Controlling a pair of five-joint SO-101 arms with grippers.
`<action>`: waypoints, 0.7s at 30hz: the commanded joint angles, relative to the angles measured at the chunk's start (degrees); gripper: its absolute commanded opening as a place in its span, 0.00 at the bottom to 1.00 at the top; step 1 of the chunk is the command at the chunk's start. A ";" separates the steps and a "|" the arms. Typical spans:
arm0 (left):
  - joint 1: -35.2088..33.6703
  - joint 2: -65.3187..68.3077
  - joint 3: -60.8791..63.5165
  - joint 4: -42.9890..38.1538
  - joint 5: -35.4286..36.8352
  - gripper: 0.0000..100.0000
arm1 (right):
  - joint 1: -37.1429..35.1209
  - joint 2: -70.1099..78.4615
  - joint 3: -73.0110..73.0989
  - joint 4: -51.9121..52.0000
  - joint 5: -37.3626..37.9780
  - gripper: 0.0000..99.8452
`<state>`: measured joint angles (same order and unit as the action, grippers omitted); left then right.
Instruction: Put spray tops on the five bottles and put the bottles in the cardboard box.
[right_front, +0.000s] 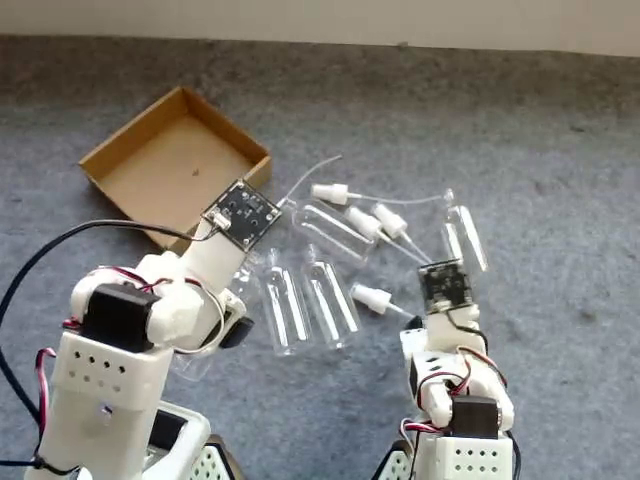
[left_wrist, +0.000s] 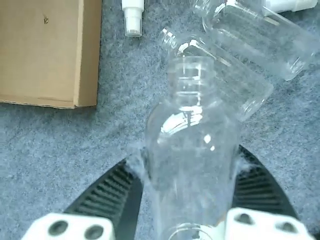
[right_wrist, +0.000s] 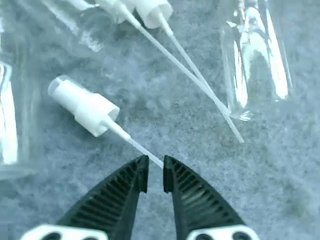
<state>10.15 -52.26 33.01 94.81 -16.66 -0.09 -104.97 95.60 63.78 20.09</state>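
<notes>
Now, L gripper has its fingers clamped on a clear bottle, one finger on each side of the body. The bottle is see-through plastic with a threaded neck that is open, no top on it. It is held up on the near side of the cardboard box, neck pointing away from the arm.

R gripper is low over the surface, fingers narrow with a slim gap. The thin tube of a white spray top ends right at the tips, and we see no firm pinch on it. That top lies on its side, near centre-right.

We count three more spray tops in a loose cluster farther back, long tubes trailing right. Two bare bottles lie side by side at centre, one beyond them, another to the right.

The box is shallow, brown and open-topped, at far left.

The surface is grey mottled carpet, w/ a pale strip along its far edge.
</notes>
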 joint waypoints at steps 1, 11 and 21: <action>0.48 -2.42 1.89 -5.71 -0.44 0.15 | 1.80 -0.40 9.45 -1.54 10.46 0.06; 0.57 -11.03 18.33 -25.23 -0.44 0.15 | 15.52 -0.40 -4.79 -1.01 9.05 0.06; 0.92 -27.30 26.86 -31.47 8.09 0.15 | 17.98 -0.31 -15.34 5.14 13.80 0.06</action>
<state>10.15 -75.03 59.56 65.10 -10.95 17.14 -105.05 86.64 65.63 32.13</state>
